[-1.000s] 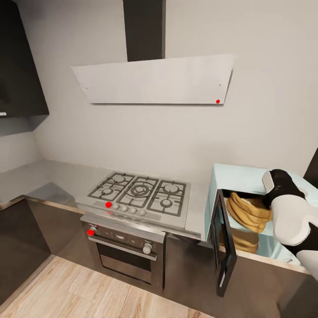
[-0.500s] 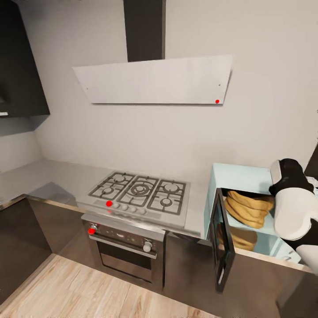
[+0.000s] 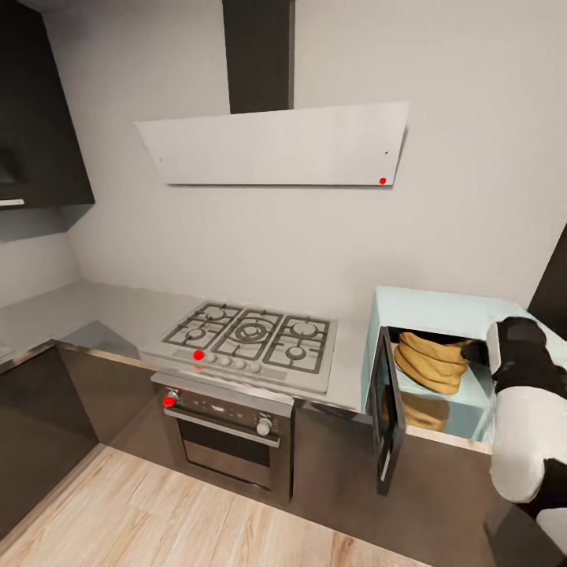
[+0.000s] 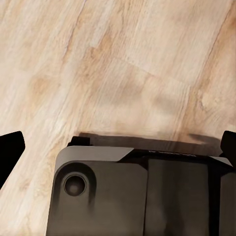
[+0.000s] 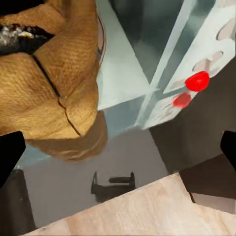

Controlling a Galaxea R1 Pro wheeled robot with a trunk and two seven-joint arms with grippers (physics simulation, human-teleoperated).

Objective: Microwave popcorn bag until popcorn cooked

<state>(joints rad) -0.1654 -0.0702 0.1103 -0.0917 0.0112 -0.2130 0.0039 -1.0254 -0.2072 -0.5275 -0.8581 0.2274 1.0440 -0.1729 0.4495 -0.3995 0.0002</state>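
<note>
Steel countertop [image 3: 118, 315] holds the microwave [image 3: 441, 311]; right fingers [image 5: 118, 147] spread wide, seemingly off the popcorn bag [image 3: 429, 362].

The popcorn bag [image 3: 429, 361] looks like coarse woven cloth, wrinkled and matt. The desk [image 3: 118, 311] is smooth brushed steel. Cabinet fronts [image 3: 35, 417] are dark and glossy; the floor [image 4: 118, 64] is pale grained wood.
</note>
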